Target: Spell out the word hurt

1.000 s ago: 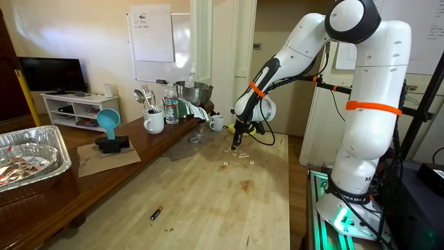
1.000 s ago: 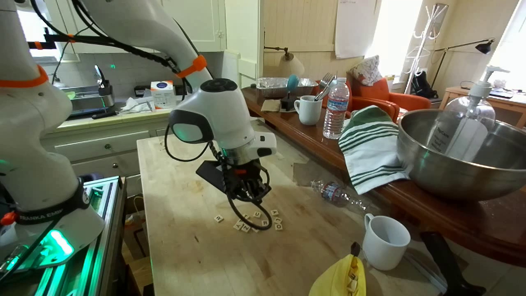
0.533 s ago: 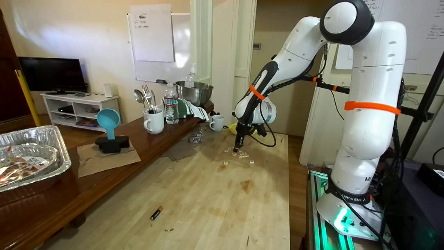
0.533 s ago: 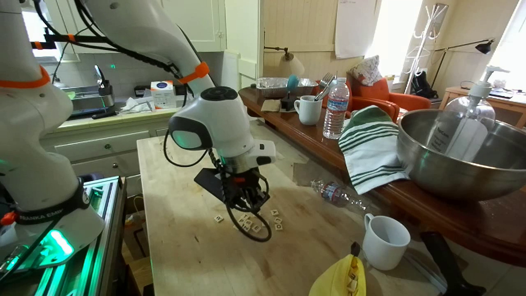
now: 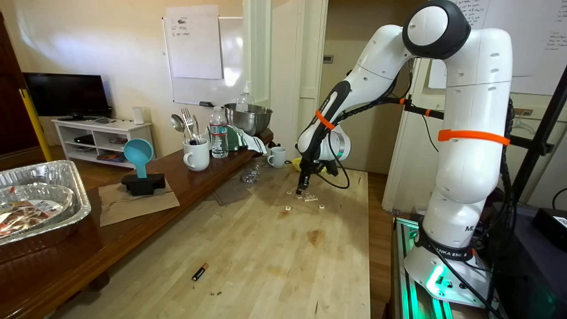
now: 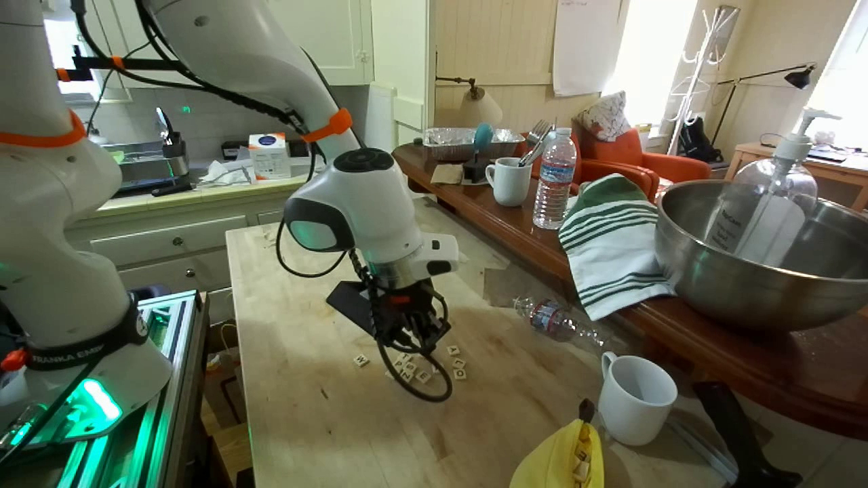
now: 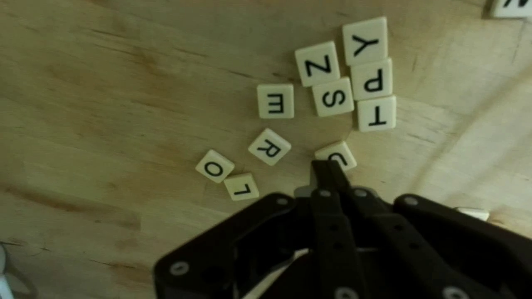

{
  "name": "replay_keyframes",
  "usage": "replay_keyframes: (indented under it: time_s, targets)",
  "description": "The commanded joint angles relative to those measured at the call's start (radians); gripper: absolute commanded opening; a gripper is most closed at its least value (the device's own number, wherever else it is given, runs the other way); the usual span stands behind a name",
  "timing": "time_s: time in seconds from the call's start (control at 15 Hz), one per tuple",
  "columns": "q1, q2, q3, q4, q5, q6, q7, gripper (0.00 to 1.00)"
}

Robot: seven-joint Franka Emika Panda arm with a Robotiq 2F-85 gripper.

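In the wrist view your claw [image 7: 331,172], pressed together, hides the near edge of the U tile [image 7: 337,152]; contact is unclear.

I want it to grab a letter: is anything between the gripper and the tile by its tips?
Nothing visible: in the wrist view, the closed gripper overlaps that tile; whether they touch isn't clear. The T tile and R tile lie apart from it.

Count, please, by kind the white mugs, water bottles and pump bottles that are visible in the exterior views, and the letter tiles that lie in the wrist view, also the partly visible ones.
White mugs: 2
Water bottles: 2
Pump bottle: 1
Letter tiles in the wrist view, partly visible ones included: 12
Total: 17
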Motion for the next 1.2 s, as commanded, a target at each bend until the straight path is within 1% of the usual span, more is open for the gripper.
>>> replay_keyframes:
  time_s: [0.0,0.6,0.8,1.13]
  targets:
    - [-0.027,0.037,0.034,0.019,0.040,0.039,-0.046,0.00]
    - [-0.034,0.068,0.037,0.029,0.021,0.053,-0.041,0.00]
    - [-0.014,0.069,0.019,0.021,0.004,0.049,-0.008,0.00]
    - [0.008,0.066,0.009,0.012,-0.002,0.044,0.047,0.00]
